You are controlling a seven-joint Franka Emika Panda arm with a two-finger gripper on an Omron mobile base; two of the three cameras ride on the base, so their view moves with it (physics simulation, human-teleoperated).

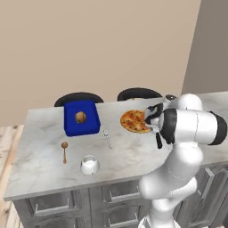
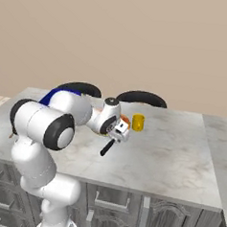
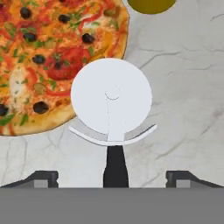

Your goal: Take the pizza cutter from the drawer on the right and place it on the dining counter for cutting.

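Observation:
The pizza cutter [image 3: 111, 103] lies lengthwise between my gripper's [image 3: 113, 177] fingers, its round white wheel overlapping the edge of a pizza [image 3: 43, 57] and its black handle running back toward the hand. The fingertips [image 3: 43, 177] stand wide apart on either side and touch nothing, so the gripper is open. In the right base view the gripper [image 2: 118, 132] hovers just over the dining counter [image 2: 179, 158], with the cutter's black handle [image 2: 107, 147] slanting down below it. The left base view shows the same handle [image 1: 159, 140] beside the pizza [image 1: 133, 121]. The drawers in the counter's front are closed.
On the counter [image 1: 44, 169] sit a blue tray [image 1: 81, 118], a wooden spoon [image 1: 64, 151], a thin silvery utensil [image 1: 107, 138] and a white cup [image 1: 89, 164]. A yellow cup [image 2: 138, 122] stands just beyond the pizza. Two dark stools [image 1: 79, 98] line the far side.

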